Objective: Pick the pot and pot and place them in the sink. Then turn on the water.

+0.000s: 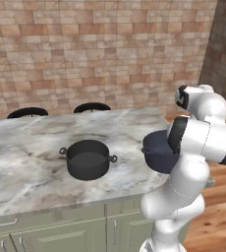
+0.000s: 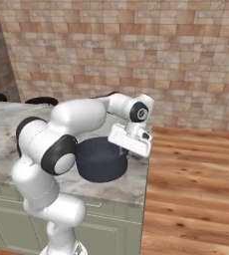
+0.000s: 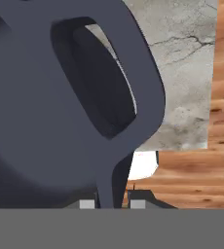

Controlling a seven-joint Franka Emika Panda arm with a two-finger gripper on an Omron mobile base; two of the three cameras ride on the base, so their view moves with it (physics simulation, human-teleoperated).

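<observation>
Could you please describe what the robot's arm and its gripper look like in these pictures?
The arm is glossy white, built of rounded, bulbous segments with black bands at the joints and a dark round cap near the wrist. The gripper has a boxy white hand and two small dark fingertips with pale pads.

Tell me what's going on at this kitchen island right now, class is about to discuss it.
A white robot arm has reached over the marble counter to the navy-blue pot near its right-hand edge. In the hand view its gripper has its jaws astride the pot's rim beside the loop handle. The pot looks to be sitting on the counter, not yet lifted. The black pot stands untouched further left on the counter.
</observation>
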